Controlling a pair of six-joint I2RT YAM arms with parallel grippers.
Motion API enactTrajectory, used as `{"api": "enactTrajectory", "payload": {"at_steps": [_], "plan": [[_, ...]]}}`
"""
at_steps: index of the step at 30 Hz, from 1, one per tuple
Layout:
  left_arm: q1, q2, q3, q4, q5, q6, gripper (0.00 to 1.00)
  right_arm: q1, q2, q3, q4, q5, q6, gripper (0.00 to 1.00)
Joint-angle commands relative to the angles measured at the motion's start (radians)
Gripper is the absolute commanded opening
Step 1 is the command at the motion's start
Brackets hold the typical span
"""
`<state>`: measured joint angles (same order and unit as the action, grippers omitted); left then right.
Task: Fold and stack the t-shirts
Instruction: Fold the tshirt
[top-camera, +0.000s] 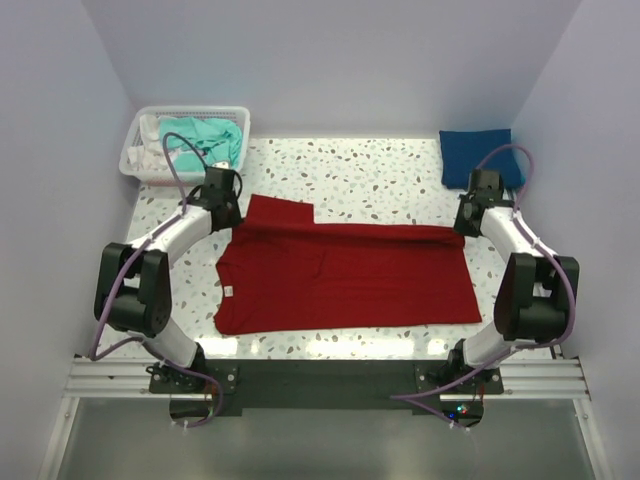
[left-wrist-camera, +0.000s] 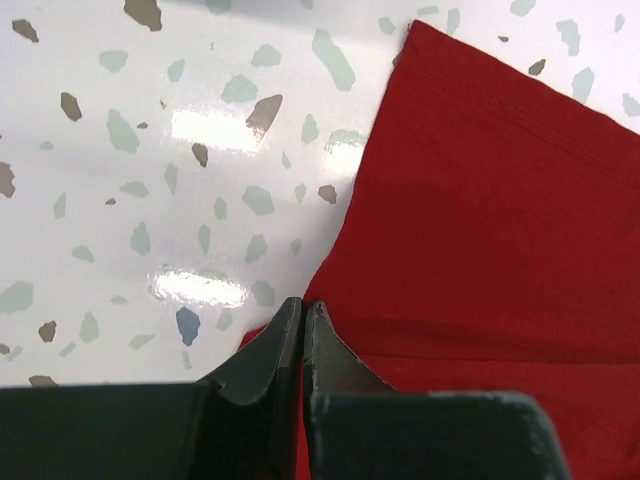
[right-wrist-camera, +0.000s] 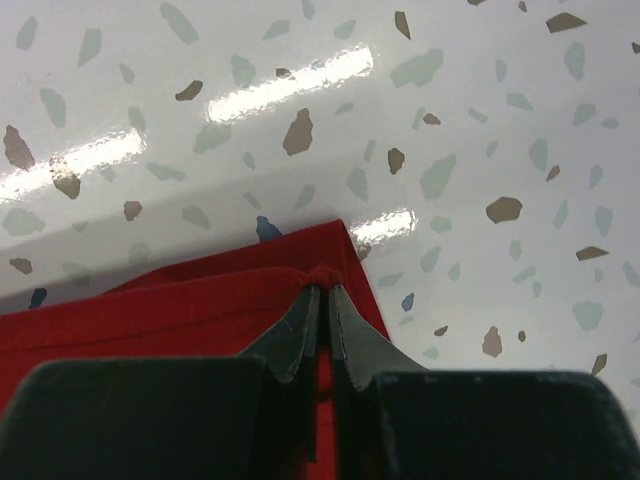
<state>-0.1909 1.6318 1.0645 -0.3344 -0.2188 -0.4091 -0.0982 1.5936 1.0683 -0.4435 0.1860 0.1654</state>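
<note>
Our left gripper (left-wrist-camera: 303, 305) has its jaws pressed together on the edge of the deep red t-shirt (top-camera: 340, 275), and red cloth shows on either side of the tips. Our right gripper (right-wrist-camera: 323, 290) is likewise clamped on the shirt, with a small bunch of red fabric nipped at its tips near a corner. Seen from above, we hold the shirt at its 10 o'clock and 2 o'clock corners, and the rest lies flat across the middle of the terrazzo table (top-camera: 380, 170). A folded royal blue t-shirt (top-camera: 478, 155) sits at the table's 1 o'clock corner. At 11 o'clock the teal t-shirt (top-camera: 205, 140) lies crumpled in the white mesh basket (top-camera: 190, 110).
</note>
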Motion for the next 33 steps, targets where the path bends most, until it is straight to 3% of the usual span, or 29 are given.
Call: {"api": "enactTrajectory", "payload": {"at_steps": [1, 17, 28, 33], "plan": [[0.008, -0.062, -0.03, -0.031, -0.065, -0.019, 0.0, -0.005, -0.09, -0.036, 0.063, 0.092, 0.049, 0.0], [0.007, -0.171, -0.15, -0.04, -0.05, -0.034, 0.0, -0.005, -0.17, -0.172, 0.091, 0.171, 0.115, 0.0], [0.007, -0.179, -0.253, -0.054, -0.034, -0.053, 0.0, -0.005, -0.12, -0.245, 0.115, 0.184, 0.131, 0.06], [0.007, -0.138, -0.255, -0.064, -0.025, -0.051, 0.0, -0.005, -0.055, -0.225, 0.094, 0.179, 0.146, 0.16]]}}
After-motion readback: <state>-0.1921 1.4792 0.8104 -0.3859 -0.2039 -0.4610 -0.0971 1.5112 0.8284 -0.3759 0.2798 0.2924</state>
